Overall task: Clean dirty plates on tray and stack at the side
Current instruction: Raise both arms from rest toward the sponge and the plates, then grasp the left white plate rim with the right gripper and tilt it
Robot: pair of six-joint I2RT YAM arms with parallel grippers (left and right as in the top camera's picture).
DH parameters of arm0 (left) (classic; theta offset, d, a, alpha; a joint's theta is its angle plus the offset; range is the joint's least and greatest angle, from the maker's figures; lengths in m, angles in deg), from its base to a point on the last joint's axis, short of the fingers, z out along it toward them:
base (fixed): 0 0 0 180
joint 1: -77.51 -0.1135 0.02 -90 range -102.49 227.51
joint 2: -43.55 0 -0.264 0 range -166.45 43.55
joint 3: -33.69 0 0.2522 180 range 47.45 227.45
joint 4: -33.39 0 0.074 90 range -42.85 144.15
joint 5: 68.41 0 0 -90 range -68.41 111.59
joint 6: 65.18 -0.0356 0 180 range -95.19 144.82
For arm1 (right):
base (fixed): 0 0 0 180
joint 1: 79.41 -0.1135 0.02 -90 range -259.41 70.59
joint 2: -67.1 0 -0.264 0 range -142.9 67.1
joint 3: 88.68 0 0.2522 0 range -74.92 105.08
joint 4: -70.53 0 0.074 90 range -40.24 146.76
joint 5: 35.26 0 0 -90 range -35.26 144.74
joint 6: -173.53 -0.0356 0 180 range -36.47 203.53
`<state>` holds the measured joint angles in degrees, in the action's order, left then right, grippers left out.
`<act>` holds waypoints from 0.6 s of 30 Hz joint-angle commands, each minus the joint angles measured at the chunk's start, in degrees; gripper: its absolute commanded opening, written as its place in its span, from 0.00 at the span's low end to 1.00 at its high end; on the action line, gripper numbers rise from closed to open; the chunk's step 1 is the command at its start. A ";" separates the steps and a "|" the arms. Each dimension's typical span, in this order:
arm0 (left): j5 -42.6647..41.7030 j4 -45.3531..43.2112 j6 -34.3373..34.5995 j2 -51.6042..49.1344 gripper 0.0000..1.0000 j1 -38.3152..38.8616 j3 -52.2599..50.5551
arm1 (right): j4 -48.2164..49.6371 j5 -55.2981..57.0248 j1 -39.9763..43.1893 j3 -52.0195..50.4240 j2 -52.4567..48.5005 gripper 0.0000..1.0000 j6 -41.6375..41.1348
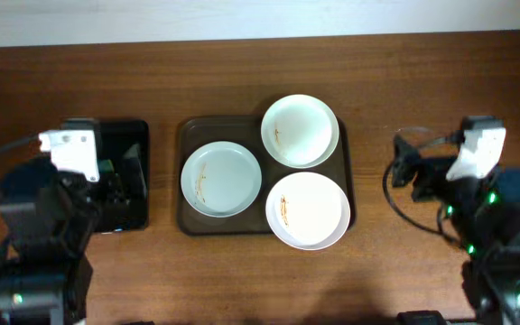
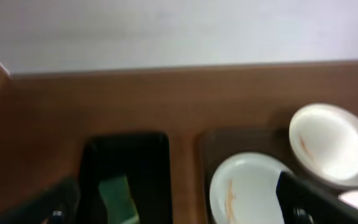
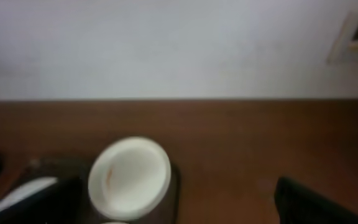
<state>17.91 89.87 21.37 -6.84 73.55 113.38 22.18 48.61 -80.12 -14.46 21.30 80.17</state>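
Since all three smeared plates lie on the large dark-brown translucent rectangular tray [image 1: 190, 219] at mid-table, with the pale blue-green round plate [image 1: 221, 180] left and two white round plates [image 1: 300, 131] [image 1: 308, 209] right, fetching a wiper seems first. Left gripper [image 1: 120, 176], spread empty, hovers over the narrow black tray [image 1: 138, 135]; pinch its green sponge-like pad [image 2: 117, 196] squarely. Right gripper [image 1: 403, 168], also spread, moves at right; nothing intervenes.
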 commanded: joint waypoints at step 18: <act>7.61 26.49 15.54 -41.77 0.99 -3.58 26.32 | -7.30 -4.96 -28.04 23.50 -59.12 0.68 -24.39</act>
<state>22.78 116.32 33.96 -46.84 71.62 138.91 13.83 39.34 -104.27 8.19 -33.48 58.30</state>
